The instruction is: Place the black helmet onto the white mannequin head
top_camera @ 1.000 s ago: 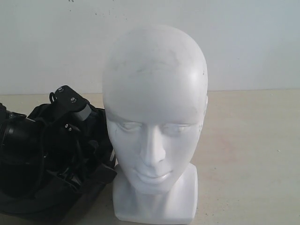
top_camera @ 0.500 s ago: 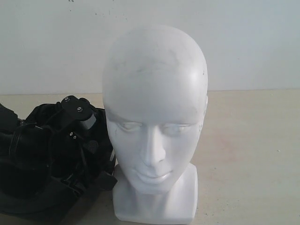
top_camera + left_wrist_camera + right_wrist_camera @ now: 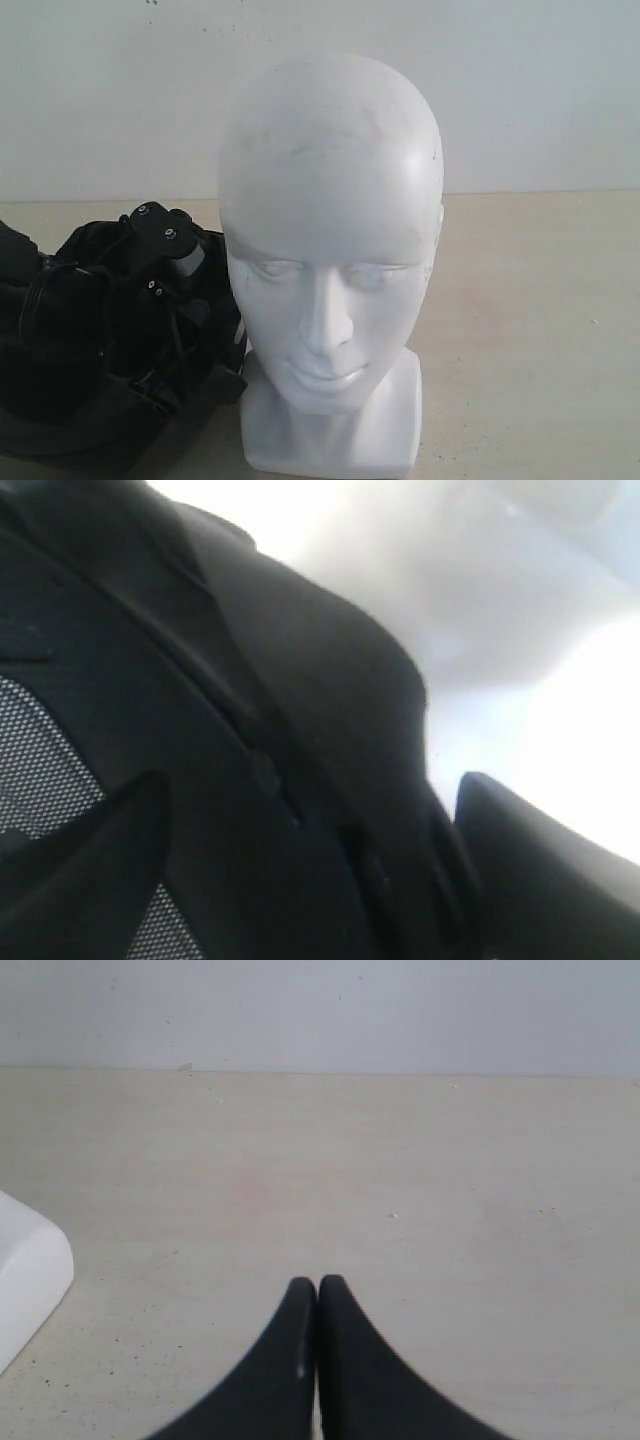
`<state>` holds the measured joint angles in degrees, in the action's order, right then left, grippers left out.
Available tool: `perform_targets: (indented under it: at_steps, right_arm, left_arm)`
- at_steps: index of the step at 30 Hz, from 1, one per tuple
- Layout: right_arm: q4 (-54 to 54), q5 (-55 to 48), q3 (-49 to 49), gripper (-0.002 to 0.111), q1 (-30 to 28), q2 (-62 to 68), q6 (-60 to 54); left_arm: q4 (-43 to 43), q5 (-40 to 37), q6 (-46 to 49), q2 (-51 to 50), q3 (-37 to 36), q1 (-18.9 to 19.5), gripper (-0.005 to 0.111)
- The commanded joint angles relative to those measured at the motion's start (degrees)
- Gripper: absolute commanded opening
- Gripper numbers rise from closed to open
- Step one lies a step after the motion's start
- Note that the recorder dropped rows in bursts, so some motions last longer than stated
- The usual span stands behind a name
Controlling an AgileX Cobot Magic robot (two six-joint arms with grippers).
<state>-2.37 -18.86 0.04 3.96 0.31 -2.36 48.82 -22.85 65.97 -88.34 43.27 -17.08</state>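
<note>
Black helmet (image 3: 90,430) — your left gripper (image 3: 310,780) tilts down over its rim, fingers (image 3: 540,880) spread. Right gripper (image 3: 317,1300) hovers over the worktop (image 3: 450,1160), tips together.

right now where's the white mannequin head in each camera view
exterior: white mannequin head fills the centre, black helmet beside it
left wrist: blurred white shape behind the helmet, likely the head
right wrist: only its base corner, at the frame edge
shared landmark: beige table, exterior and right wrist
</note>
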Motion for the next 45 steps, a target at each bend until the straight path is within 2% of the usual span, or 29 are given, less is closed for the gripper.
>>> perform_targets:
  at_steps: [1,11,21,25,32,39,42,45]
  right_arm:
    - [0.1,0.4,0.0,0.0,0.2,-0.3,-0.1]
    - [0.1,0.4,0.0,0.0,0.2,-0.3,-0.1]
    - [0.1,0.4,0.0,0.0,0.2,-0.3,-0.1]
    - [0.1,0.4,0.0,0.0,0.2,-0.3,-0.1]
    - [0.1,0.4,0.0,0.0,0.2,-0.3,-0.1]
    - [0.1,0.4,0.0,0.0,0.2,-0.3,-0.1]
    - [0.1,0.4,0.0,0.0,0.2,-0.3,-0.1]
    - [0.1,0.4,0.0,0.0,0.2,-0.3,-0.1]
  left_arm:
    - [-0.2,0.0,0.3,-0.1,0.4,-0.3,0.074]
    - [-2.2,1.8,0.0,-1.5,0.4,-0.3,0.074]
    - [-2.8,-2.3,-0.7,-0.1,0.4,-0.2,0.074]
    - [-2.8,0.1,-0.9,-0.1,0.4,-0.2,0.071]
    - [-1.1,-0.4,-5.6,-2.5,-0.2,-0.2,0.071]
    - [-0.6,0.4,-4.5,-3.0,-0.2,-0.2,0.071]
    - [-0.6,0.4,-5.9,-3.0,-0.2,-0.2,0.062]
    - [-0.6,0.4,-6.0,-3.0,-0.2,-0.2,0.04]
